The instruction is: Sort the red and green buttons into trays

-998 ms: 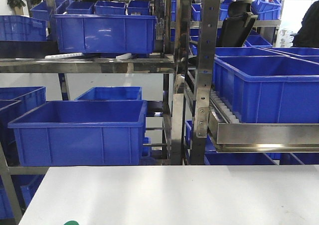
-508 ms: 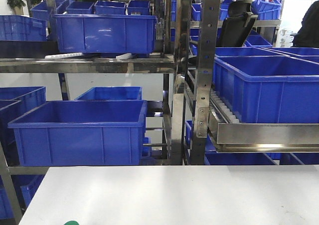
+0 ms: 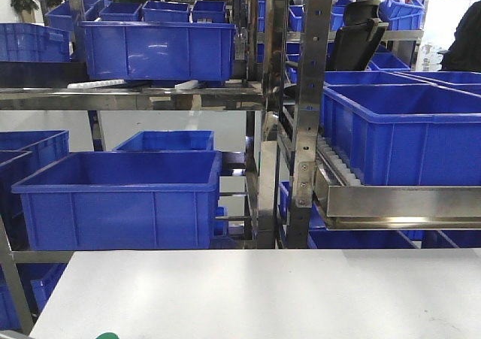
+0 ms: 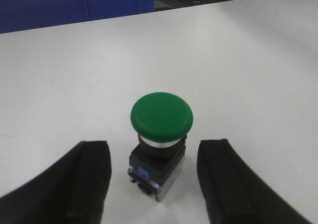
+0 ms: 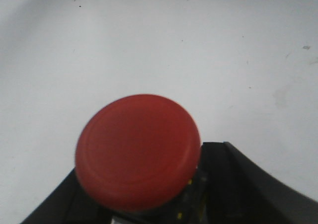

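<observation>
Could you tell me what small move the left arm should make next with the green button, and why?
I would probably move the open left pincer forward to the green button. It stands upright on the white table beyond the open fingertips, in line with the gap between them, so its dark base seems lined up for a grip.

Front view: bright, even light; sheen on crates [image 3: 158,49], glare streak on steel rail [image 3: 398,204], white blowout top right. Desk [image 3: 263,294] pale, faintly shaded. Left wrist: green button [image 4: 161,115] fairly sharp, soft shadow at base, mild grain. Right wrist: red button [image 5: 138,152] close, out of focus, edges smeared.
</observation>
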Tool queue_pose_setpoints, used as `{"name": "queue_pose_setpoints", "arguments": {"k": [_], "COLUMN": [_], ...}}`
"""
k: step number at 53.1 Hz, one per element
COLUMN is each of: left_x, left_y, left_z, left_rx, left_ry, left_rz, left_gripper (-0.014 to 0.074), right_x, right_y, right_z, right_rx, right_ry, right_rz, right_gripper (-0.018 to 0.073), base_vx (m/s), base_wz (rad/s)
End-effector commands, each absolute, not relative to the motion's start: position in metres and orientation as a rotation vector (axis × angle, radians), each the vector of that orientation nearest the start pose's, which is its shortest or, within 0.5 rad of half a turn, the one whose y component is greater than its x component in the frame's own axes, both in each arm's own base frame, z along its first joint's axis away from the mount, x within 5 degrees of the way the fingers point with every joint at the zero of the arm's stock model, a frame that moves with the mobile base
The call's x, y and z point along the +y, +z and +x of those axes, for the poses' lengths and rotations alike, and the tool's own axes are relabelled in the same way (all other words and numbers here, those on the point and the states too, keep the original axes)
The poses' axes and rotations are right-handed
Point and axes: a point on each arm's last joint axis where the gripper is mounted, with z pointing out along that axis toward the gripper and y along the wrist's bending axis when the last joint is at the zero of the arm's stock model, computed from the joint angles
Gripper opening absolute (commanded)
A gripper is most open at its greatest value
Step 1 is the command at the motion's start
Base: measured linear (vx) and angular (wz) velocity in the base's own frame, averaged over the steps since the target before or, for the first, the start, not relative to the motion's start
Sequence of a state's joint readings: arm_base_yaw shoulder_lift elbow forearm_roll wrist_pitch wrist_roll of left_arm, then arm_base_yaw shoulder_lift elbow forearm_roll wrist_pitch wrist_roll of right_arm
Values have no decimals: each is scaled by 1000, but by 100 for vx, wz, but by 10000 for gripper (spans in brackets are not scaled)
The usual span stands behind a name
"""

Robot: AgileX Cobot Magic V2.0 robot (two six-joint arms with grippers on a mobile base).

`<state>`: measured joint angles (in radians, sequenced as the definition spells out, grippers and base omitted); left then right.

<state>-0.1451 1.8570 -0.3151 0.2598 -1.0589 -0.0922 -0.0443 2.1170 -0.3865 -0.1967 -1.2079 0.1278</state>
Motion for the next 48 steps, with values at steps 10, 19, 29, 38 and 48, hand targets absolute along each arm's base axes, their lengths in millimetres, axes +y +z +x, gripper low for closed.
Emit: {"name": "queue_pose_setpoints", "arguments": {"k": [10, 19, 29, 38, 48], "left_x": [-64, -66, -70, -74, -69], "left_y": [111, 104, 96, 96, 117], "left_z": [275, 286, 290, 291, 293], "left_rx": [1805, 1842, 1856, 1843, 1824], "left_ry": [-328, -342, -369, -383, -365], "left_rz": [340, 317, 371, 426, 341], "left_gripper": [514, 514, 491, 323, -7], "right_x": [5, 5, 5, 5, 5], "right_y": [74, 74, 74, 74, 74], "right_z": [270, 270, 270, 270, 269], "right_rx": [1849, 1849, 1849, 1849, 1849], "right_ry": [196, 196, 196, 196, 205], "right_rz": [-25, -25, -25, -25, -30], "right_gripper": [-13, -13, -13, -13, -11], "base_vx": [0, 0, 0, 0, 0], "base_wz": [0, 0, 0, 0, 0]}}
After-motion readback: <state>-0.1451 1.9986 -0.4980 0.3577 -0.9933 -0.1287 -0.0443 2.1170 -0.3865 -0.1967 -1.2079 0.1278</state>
